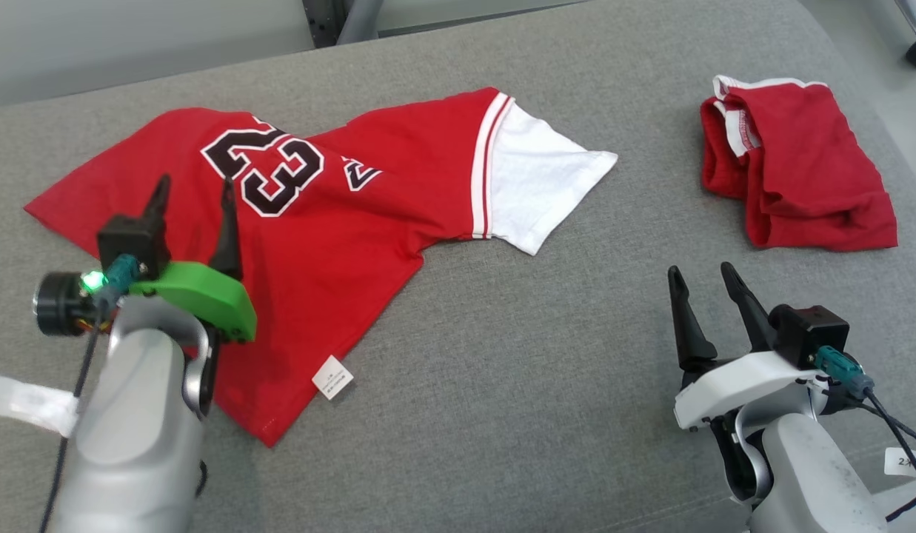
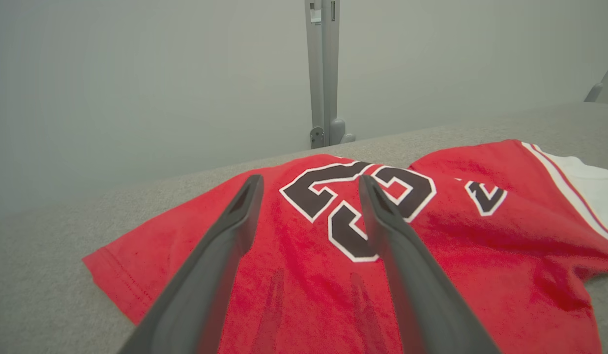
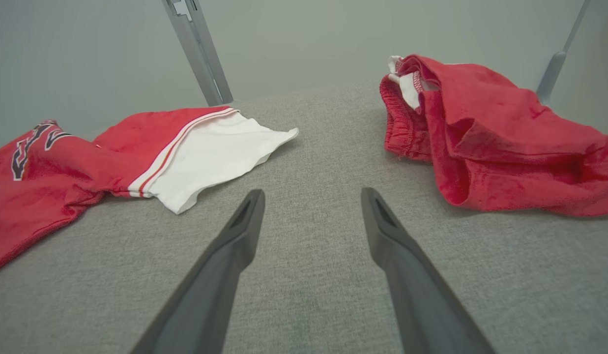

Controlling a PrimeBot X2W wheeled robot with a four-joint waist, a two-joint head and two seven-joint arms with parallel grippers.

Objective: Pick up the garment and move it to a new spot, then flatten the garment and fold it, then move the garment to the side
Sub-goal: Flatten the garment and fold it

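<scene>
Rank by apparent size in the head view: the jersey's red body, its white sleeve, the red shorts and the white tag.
1. jersey's red body
2. red shorts
3. white sleeve, somewhat smaller than the shorts
4. white tag, by far the smallest

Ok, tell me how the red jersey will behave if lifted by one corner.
Probably floppy: the red jersey lies creased on the grey surface, so it should sag and drape. Likely light, being thin cloth. Its white sleeve would probably trail behind.
</scene>
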